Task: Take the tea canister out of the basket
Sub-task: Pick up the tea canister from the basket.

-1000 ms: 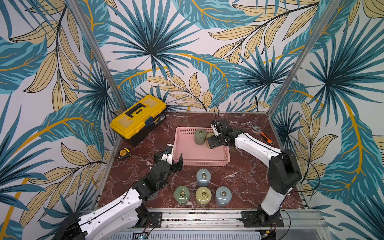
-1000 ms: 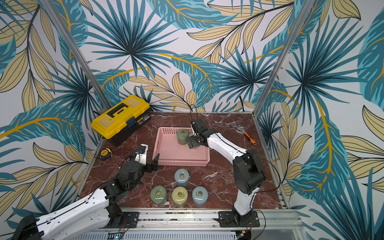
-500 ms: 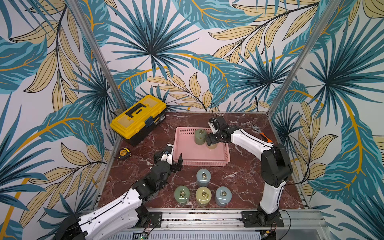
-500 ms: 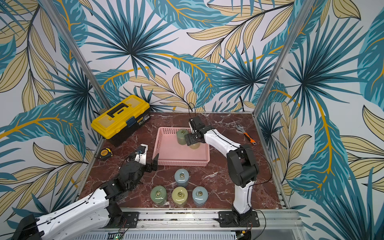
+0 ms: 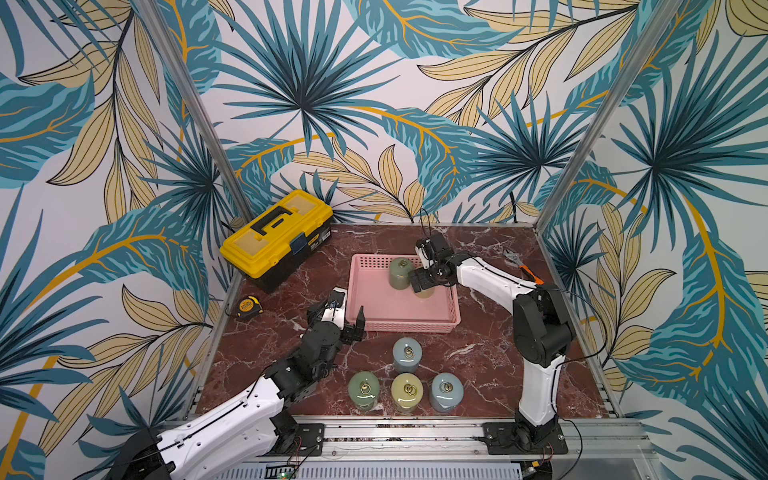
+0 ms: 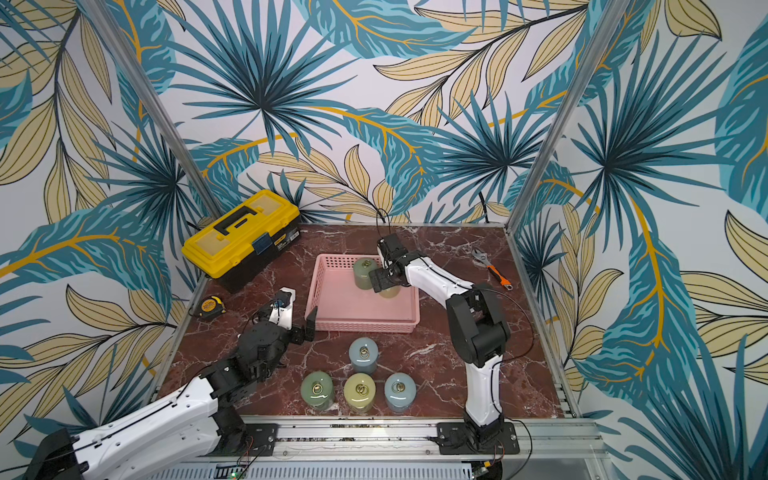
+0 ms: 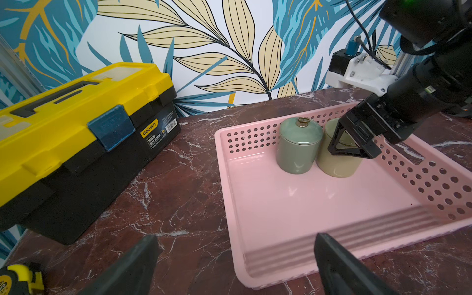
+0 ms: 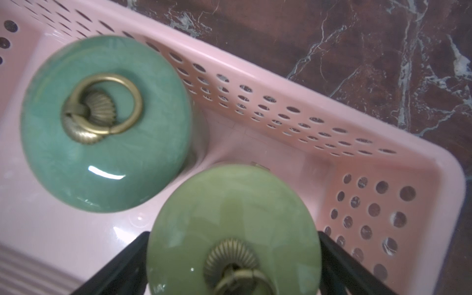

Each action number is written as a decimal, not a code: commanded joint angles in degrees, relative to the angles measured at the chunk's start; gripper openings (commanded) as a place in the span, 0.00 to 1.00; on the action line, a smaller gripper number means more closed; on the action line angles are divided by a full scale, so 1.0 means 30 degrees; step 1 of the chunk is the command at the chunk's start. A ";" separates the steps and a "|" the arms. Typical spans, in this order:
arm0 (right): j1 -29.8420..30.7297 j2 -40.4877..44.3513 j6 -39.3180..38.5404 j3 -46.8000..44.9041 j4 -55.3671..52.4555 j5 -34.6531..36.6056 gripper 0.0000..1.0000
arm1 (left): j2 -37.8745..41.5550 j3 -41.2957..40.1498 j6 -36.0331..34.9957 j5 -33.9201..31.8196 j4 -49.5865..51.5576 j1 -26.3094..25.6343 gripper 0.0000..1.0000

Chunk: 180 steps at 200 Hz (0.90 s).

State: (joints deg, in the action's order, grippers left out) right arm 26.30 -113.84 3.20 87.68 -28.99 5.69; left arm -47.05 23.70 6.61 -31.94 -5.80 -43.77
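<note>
The pink basket [image 5: 399, 326] [image 6: 361, 326] sits mid-table and holds two lidded tea canisters near the middle of its far side. One is teal-green [image 5: 400, 272] [image 7: 297, 145] [image 8: 102, 122]. The other, yellow-green [image 5: 424, 293] [image 6: 390, 292] [image 7: 334, 163] [image 8: 235, 224], stands right beside it. My right gripper [image 5: 422, 282] [image 6: 384, 280] [image 8: 232, 235] reaches down from above, open, with one black finger on each side of the yellow-green canister's lid. My left gripper [image 5: 347, 322] [image 7: 236, 240] is open and empty at the basket's near left corner, just outside it.
Several more canisters [image 5: 407, 353] stand on the marble in front of the basket. A yellow-and-black toolbox [image 5: 276, 232] lies at the back left, with a tape measure [image 5: 246, 306] near the left edge. An orange-handled wrench [image 5: 519, 266] lies at the right.
My right gripper has come down a little further over the yellow-green canister, which it now straddles. The left arm has not moved.
</note>
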 commanded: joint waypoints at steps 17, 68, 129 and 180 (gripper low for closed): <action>-0.0097 -0.0574 0.0271 0.0393 -0.0113 -0.0374 0.95 | -0.0062 -0.0606 -0.0253 -0.0075 -0.0534 0.0117 1.00; -0.0184 -0.0680 0.0301 0.0393 -0.0151 -0.0739 0.82 | -0.0089 -0.0621 -0.0300 -0.0133 -0.0562 0.0117 1.00; -0.0221 -0.0070 0.0443 0.0188 -0.0329 -0.0466 0.63 | -0.0117 -0.0636 -0.0321 -0.0177 -0.0611 0.0117 1.00; -0.0214 0.1055 0.0648 0.0188 -0.0545 -0.0141 0.62 | -0.0498 -0.0607 -0.0267 -0.0137 -0.0702 0.0117 1.00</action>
State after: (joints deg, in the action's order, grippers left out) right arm 25.85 -114.65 4.03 88.07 -29.28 4.67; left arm -47.99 23.70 6.35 -32.01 -6.63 -43.77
